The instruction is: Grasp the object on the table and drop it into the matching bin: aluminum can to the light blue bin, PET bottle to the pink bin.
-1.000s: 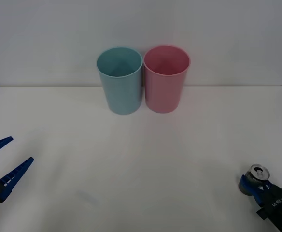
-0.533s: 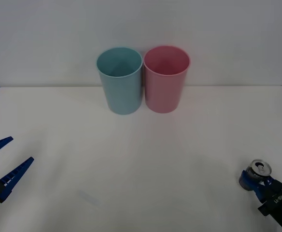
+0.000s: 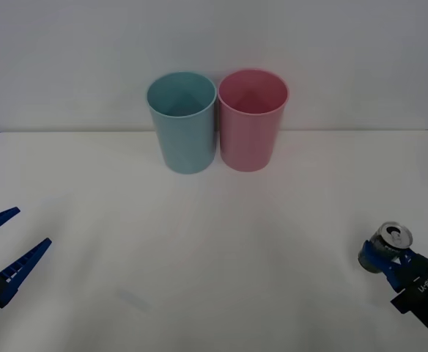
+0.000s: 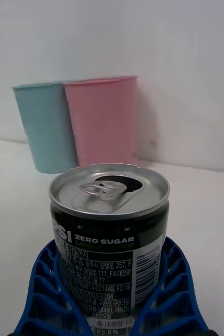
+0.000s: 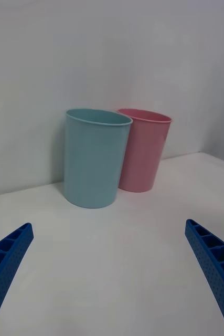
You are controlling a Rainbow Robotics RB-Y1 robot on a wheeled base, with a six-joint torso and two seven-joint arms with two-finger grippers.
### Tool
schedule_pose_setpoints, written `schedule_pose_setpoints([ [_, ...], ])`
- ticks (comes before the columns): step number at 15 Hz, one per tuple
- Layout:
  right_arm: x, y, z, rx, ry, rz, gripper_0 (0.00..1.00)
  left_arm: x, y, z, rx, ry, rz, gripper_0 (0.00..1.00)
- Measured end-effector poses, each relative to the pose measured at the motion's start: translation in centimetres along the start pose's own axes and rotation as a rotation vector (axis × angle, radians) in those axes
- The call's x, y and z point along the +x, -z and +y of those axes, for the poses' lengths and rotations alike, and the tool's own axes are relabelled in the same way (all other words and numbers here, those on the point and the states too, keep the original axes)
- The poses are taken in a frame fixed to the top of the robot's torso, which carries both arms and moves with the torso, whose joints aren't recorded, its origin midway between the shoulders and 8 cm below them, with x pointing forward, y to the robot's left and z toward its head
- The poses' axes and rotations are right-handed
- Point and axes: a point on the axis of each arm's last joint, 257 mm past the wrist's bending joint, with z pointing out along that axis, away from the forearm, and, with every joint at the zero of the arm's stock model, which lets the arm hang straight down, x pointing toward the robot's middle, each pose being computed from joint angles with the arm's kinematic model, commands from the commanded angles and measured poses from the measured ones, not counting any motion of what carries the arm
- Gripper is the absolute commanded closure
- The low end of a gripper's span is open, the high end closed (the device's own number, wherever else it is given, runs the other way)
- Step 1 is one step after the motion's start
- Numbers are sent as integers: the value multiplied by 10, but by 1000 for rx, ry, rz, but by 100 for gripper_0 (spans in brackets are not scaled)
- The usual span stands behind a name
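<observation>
- At the table's (image 3: pixel 214 249) near right corner, my right gripper (image 3: pixel 390 265) has its blue ribbed fingers (image 4: pixel 43 294) pinched around the can (image 3: pixel 384 248).
- From the right wrist camera I see the can (image 4: pixel 110 247) upright between the two fingers, one on each flank, its silver top and pull-tab facing up, white lettering on the dark side turned toward the lens.
- The can's base is lifted clear of the table.
- Far across the table, near the back edge, the blue bin (image 3: pixel 182 122) and pink bin (image 3: pixel 252 119) stand upright side by side, touching or nearly so, blue on my left, pink on my right.
- Both bins are well apart from the can.
- My left gripper (image 3: pixel 5 246) sits at the near left edge, jaws spread wide with nothing between them; its fingers (image 5: pixel 7 262) frame the two bins in the left wrist view.
</observation>
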Motion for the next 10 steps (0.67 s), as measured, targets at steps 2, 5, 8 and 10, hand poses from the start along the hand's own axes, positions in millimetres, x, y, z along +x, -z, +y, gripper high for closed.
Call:
schedule_pose_setpoints([
  [2, -14, -8, 5, -26, -22, -7, 100, 0, 0, 0, 0, 0, 0, 0],
  [5, -43, -27, 17, -70, -63, -28, 100, 0, 0, 0, 0, 0, 0, 0],
  [8, -72, -45, 30, -107, -105, -47, 100, 0, 0, 0, 0, 0, 0, 0],
  [10, -92, -55, 39, -143, -123, -64, 100, 0, 0, 0, 0, 0, 0, 0],
])
